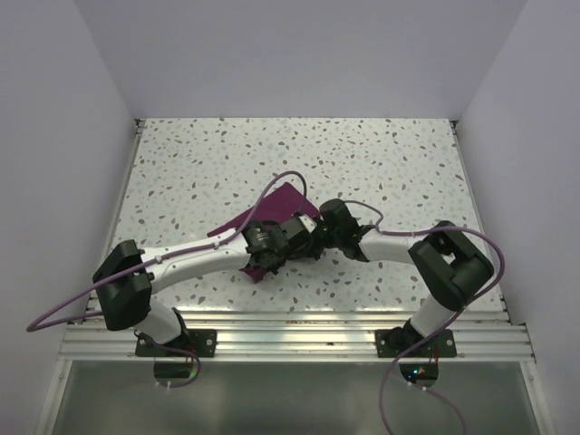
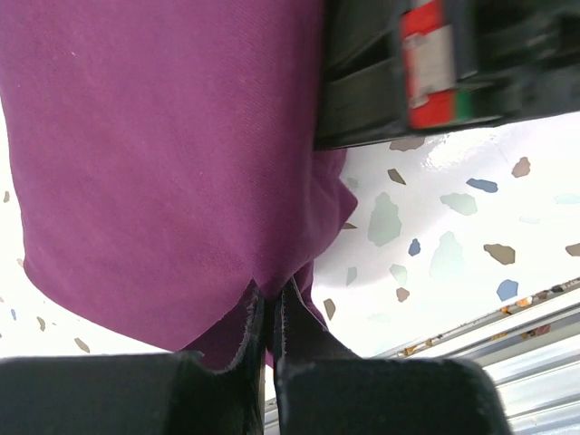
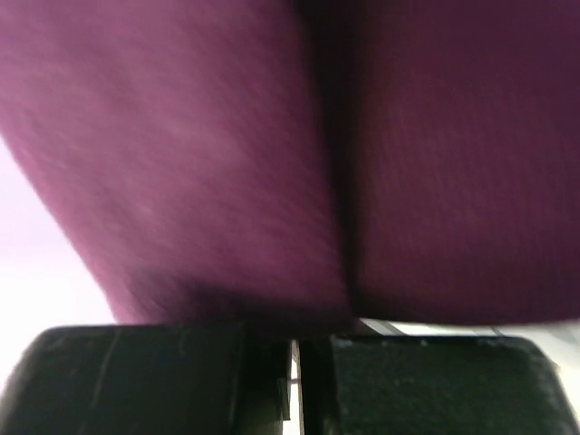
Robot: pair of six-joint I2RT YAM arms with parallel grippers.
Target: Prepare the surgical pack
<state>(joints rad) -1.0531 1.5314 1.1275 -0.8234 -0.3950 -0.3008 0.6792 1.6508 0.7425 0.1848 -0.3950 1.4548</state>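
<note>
The surgical pack shows only as a maroon cloth [image 1: 282, 200] at the middle of the speckled table; tray, instruments and gauze are hidden. My left gripper [image 1: 303, 230] reaches in from the left and is shut on a pinched edge of the cloth [image 2: 163, 163], its fingertips [image 2: 252, 313] pressed together on the fold. My right gripper [image 1: 314, 237] comes in from the right, meeting the left one over the cloth's near right corner. In the right wrist view the cloth [image 3: 199, 163] fills the frame and its crease runs down into the shut right gripper [image 3: 313, 337].
The speckled table [image 1: 381, 163] is bounded by white walls at the back and sides. An aluminium rail [image 1: 290, 337] runs along the near edge by both arm bases. Purple cables [image 1: 272, 186] loop over the arms. The right gripper's black body [image 2: 435, 63] hangs close above the cloth.
</note>
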